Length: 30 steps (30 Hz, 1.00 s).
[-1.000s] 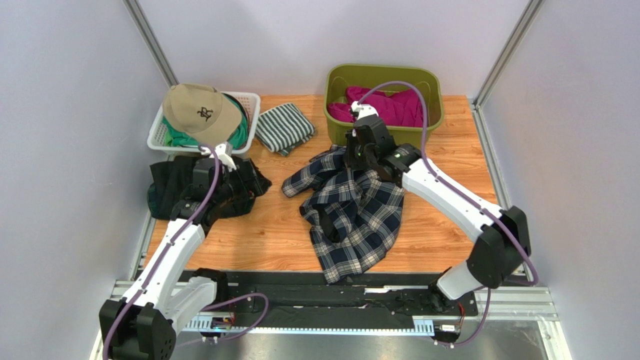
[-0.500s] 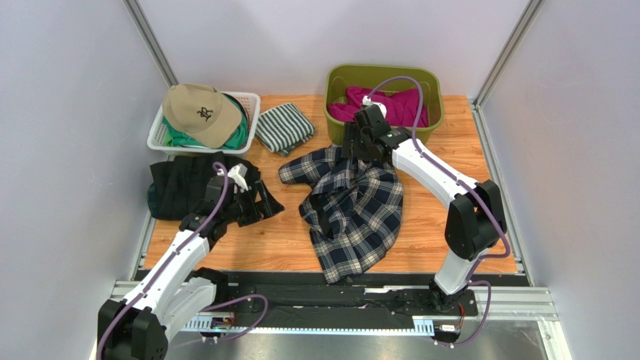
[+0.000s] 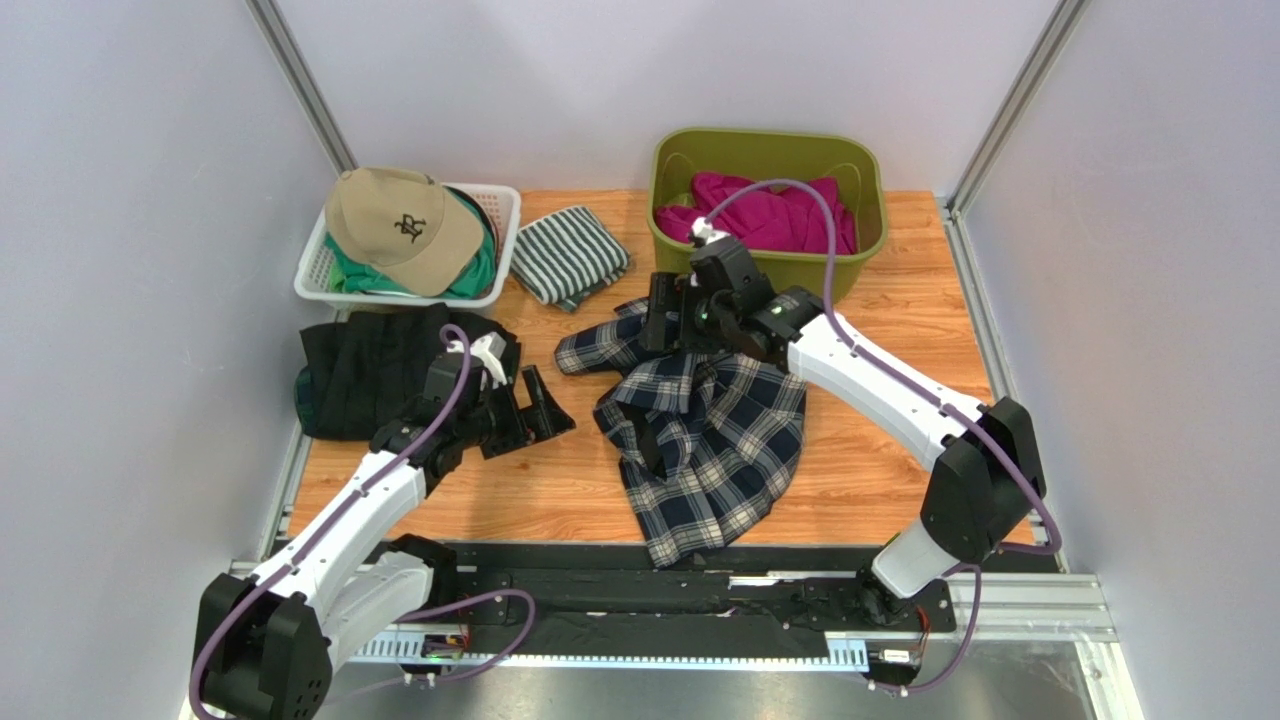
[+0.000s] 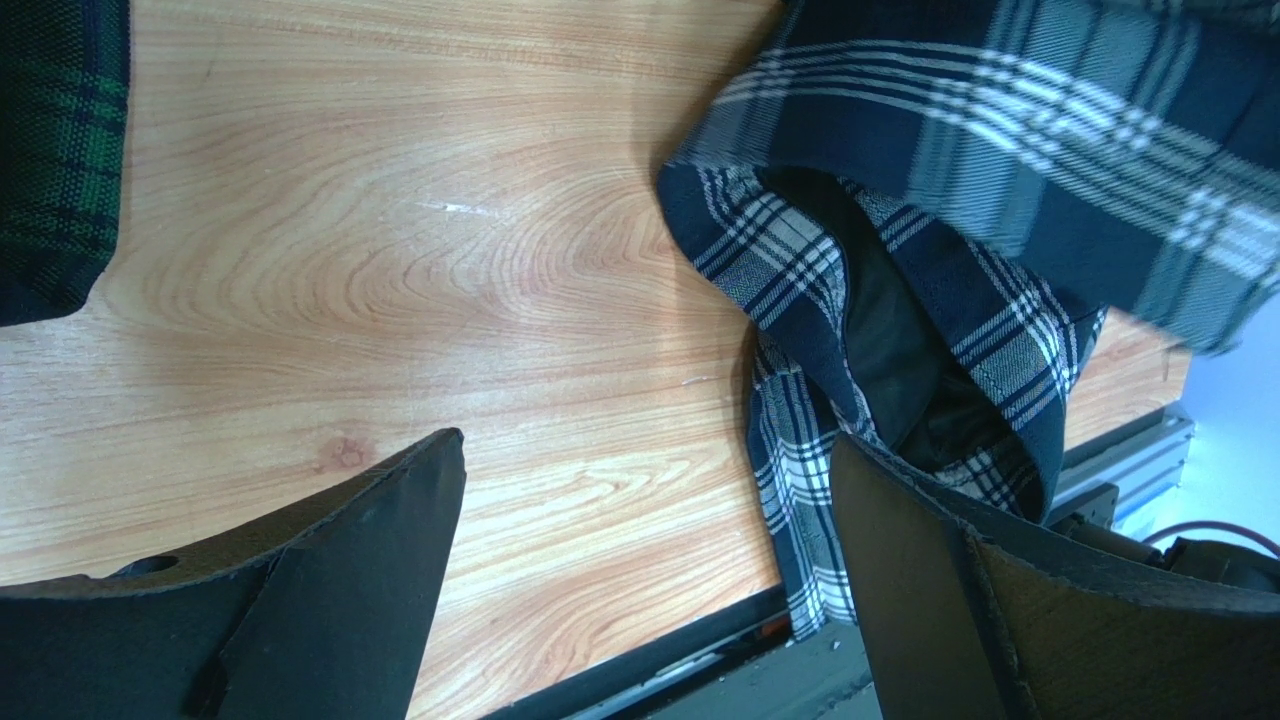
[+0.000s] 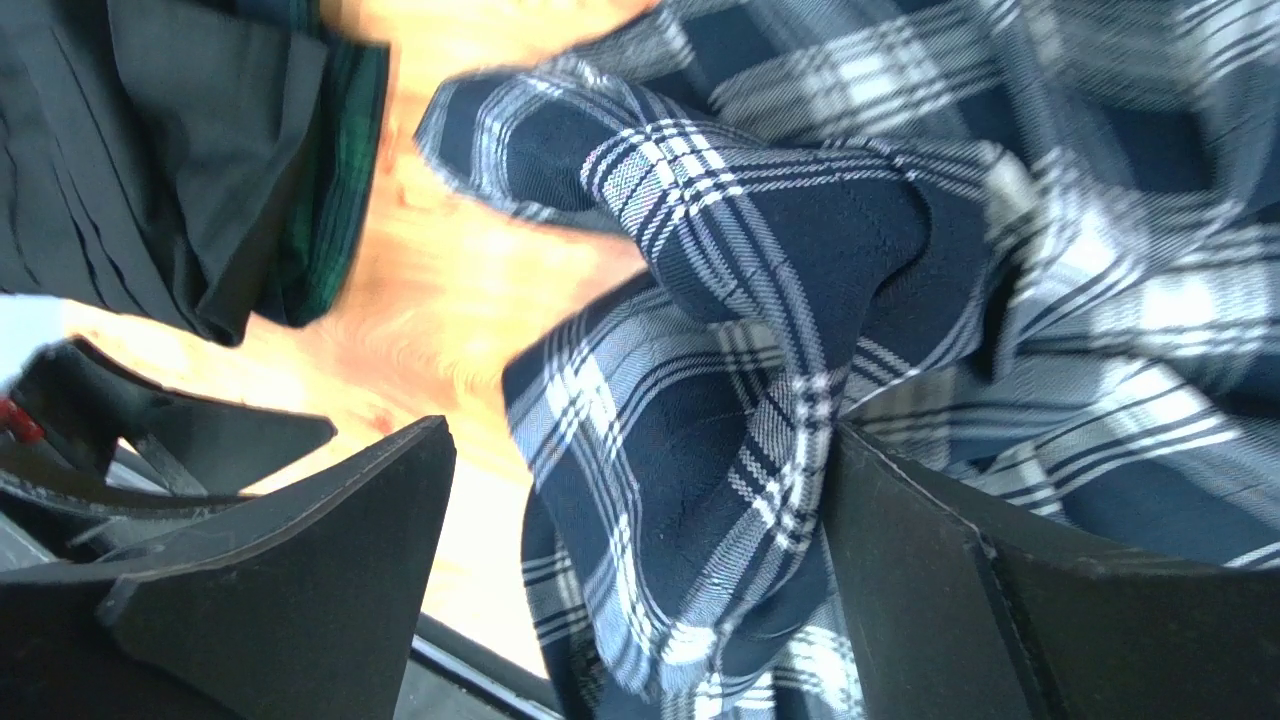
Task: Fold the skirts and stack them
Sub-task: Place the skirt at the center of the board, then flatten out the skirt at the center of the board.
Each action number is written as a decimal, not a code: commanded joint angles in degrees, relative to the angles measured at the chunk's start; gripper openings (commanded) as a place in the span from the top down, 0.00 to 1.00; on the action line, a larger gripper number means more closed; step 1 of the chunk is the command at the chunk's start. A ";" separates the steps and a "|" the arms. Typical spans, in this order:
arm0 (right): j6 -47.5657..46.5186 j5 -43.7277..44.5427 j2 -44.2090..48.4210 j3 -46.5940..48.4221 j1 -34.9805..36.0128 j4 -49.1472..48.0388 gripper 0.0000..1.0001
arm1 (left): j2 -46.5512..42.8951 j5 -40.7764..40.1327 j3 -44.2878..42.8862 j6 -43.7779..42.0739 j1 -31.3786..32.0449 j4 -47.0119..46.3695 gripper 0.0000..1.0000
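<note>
The navy-white plaid skirt (image 3: 706,435) lies crumpled in the middle of the wooden table. My right gripper (image 3: 666,323) hovers over its upper left part, open. A raised fold of the plaid skirt (image 5: 751,300) sits loosely between the wide jaws of my right gripper (image 5: 639,488). At the left lies a black skirt (image 3: 368,368) on top of the green tartan skirt (image 5: 338,180). My left gripper (image 3: 534,408) stands open over bare wood between the dark pile and the plaid skirt (image 4: 962,180). Nothing is between the jaws of my left gripper (image 4: 646,503). A tartan edge (image 4: 53,150) shows at far left.
A white basket (image 3: 508,210) holding a tan cap (image 3: 398,222) stands at the back left, beside a striped folded cloth (image 3: 568,255). A green bin (image 3: 759,143) with magenta cloth (image 3: 774,218) stands at the back. The black front rail (image 3: 676,578) borders the table.
My right gripper was shut on the plaid skirt's top edge; it has opened and moved left and nearer. My left arm swung right, away from the dark pile, still open.
</note>
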State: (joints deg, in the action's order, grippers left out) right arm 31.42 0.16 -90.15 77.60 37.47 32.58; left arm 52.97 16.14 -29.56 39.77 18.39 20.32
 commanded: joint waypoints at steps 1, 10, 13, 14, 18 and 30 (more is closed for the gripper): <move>4.35 8.35 2.61 -2.36 3.48 0.91 0.07 | -0.15 -0.41 -0.76 0.49 0.42 -1.59 0.01; 12.34 12.32 9.11 -14.22 6.47 -0.40 0.07 | -0.15 -0.06 -0.58 0.05 0.59 -1.68 0.01; 14.71 12.40 11.66 -18.00 8.22 -2.43 0.07 | 0.38 0.03 -0.67 -0.22 0.59 -1.77 0.01; 15.51 13.01 12.27 -18.97 8.49 -3.48 0.07 | 0.47 0.12 -0.76 -0.30 0.59 -1.68 0.01; 17.97 10.75 15.00 -24.24 9.37 -10.75 0.08 | 0.99 0.38 -0.76 -0.57 0.68 -2.03 0.01; 17.36 8.98 9.91 -23.37 14.38 -18.25 0.17 | 1.26 0.38 -0.06 -0.66 0.68 -2.74 0.01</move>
State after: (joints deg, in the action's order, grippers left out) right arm 47.48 9.28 -78.76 52.77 51.05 19.25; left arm 54.22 16.01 -29.56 39.59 18.72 19.84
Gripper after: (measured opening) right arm 0.839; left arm 0.990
